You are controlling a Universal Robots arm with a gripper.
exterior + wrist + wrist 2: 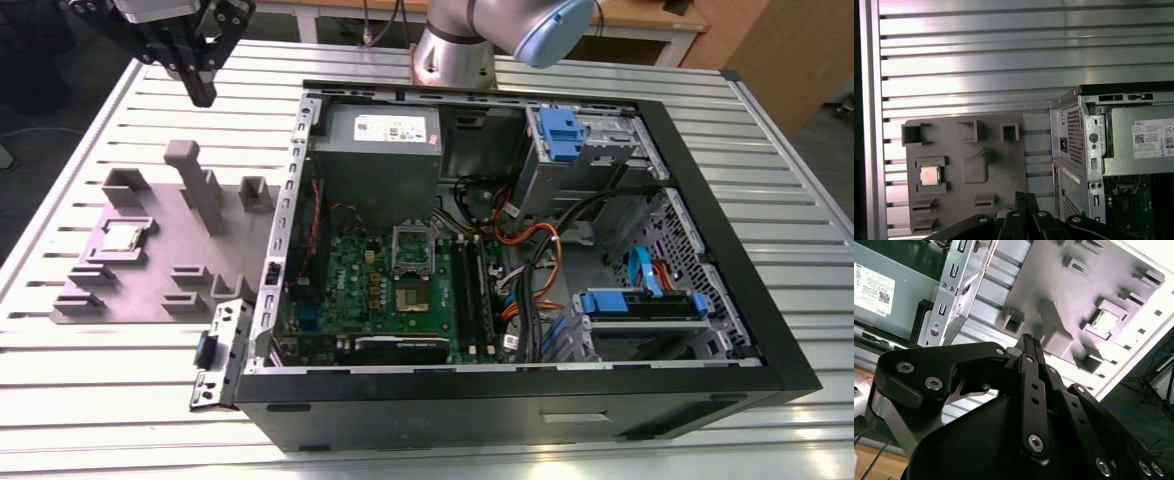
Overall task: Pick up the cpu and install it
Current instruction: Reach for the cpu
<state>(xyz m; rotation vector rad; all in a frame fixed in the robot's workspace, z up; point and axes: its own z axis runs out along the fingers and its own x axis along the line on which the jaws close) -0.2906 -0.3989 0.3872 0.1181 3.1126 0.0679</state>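
The exterior view took in the whole open computer case (534,405) on the slatted metal desk (94,400), with the green motherboard (363,275), its silver socket frame (411,248) and the grey power supply (376,150) inside. The first wrist view looked straight down on the grey holder plate (969,145) and one corner of the case. The second wrist view looked past the black linkage of the jaws at the same plate from a slant.

The jaws were pressed together with nothing between them. In the exterior view they hung above the desk beyond the far end of the plate, clear of everything.

The cpu (124,237) lay flat in a square pocket of the plate, silver top upward, on the side of the plate away from the case. It was well apart from the jaws and lower than them. In the second wrist view a raised post (1054,325) of the plate lay between the closed tips and the cpu (1105,320). In the first wrist view the cpu (929,175) lay across the plate from the tips, which lay over the plate's case-side edge.

The plate sat just beside the case's side wall. Bare slats stretched beyond its far end, and the desk's edge ran near it on the exterior view's left. The cpu's top was uncovered, with low pocket walls around it.
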